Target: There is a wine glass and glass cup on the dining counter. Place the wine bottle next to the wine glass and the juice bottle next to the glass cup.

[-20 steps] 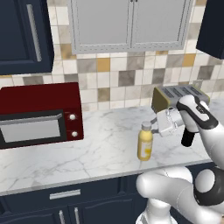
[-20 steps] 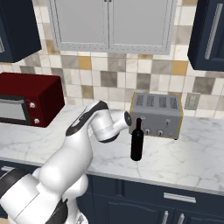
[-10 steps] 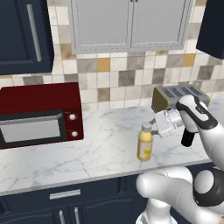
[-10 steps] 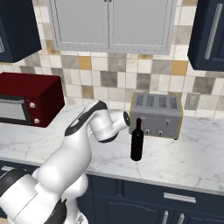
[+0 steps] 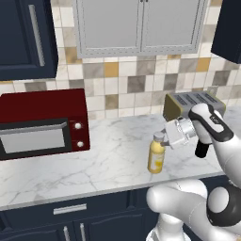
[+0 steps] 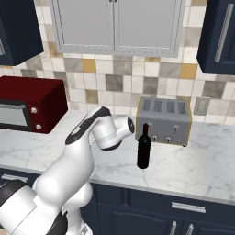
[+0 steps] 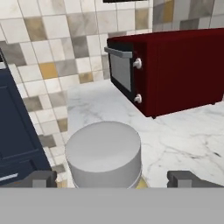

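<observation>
End effector (image 7: 109, 178) open, fingertips (image 7: 41, 178) straddling the juice bottle (image 5: 156, 154) at its grey-white cap (image 7: 104, 154). Bottle upright on the table (image 5: 108, 160), front edge, microwave (image 5: 42, 123) at 9 o'clock. Judgement: centre the cap, drop lower, then close squarely.

Open end effector (image 5: 165, 137) around juice bottle (image 5: 156, 157) cap, beside toaster (image 5: 187, 104)
</observation>
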Controlling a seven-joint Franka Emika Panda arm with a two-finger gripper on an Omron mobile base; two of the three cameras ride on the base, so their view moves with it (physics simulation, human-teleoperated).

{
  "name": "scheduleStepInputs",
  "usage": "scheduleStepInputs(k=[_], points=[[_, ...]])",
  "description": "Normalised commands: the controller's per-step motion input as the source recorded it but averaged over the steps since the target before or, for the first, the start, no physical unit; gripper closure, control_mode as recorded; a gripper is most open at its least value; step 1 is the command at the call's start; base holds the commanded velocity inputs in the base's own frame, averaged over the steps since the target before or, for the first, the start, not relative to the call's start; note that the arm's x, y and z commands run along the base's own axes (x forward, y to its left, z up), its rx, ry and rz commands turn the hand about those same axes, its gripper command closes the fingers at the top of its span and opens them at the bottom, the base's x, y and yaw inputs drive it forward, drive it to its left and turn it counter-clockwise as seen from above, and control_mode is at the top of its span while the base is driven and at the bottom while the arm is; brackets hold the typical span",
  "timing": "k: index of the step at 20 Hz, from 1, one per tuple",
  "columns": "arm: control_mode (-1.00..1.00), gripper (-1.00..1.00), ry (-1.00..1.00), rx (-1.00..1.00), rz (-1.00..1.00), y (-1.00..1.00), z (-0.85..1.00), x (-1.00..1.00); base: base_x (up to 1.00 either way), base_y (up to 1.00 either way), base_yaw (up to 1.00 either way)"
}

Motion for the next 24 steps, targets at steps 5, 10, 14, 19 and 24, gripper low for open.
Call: scheduleStepInputs(k=[5,10,14,19,24], points=[[-1.0,-1.0,0.0,0.05,0.0,0.07,0.0,0.12,0.0,0.0,0.0],[-1.0,-1.0,0.04,0.06,0.01,0.07,0.0,0.14,0.0,0.0,0.0],[-1.0,-1.0,0.04,0.04,0.01,0.09,-0.03,0.15,0.0,0.0,0.0],[-1.0,1.0,0.03,0.01,0.03,0.05,-0.04,0.07,0.0,0.0,0.0],[-1.0,1.0,0.0,0.0,0.06,0.01,0.05,-0.04,0.0,0.0,0.0]])
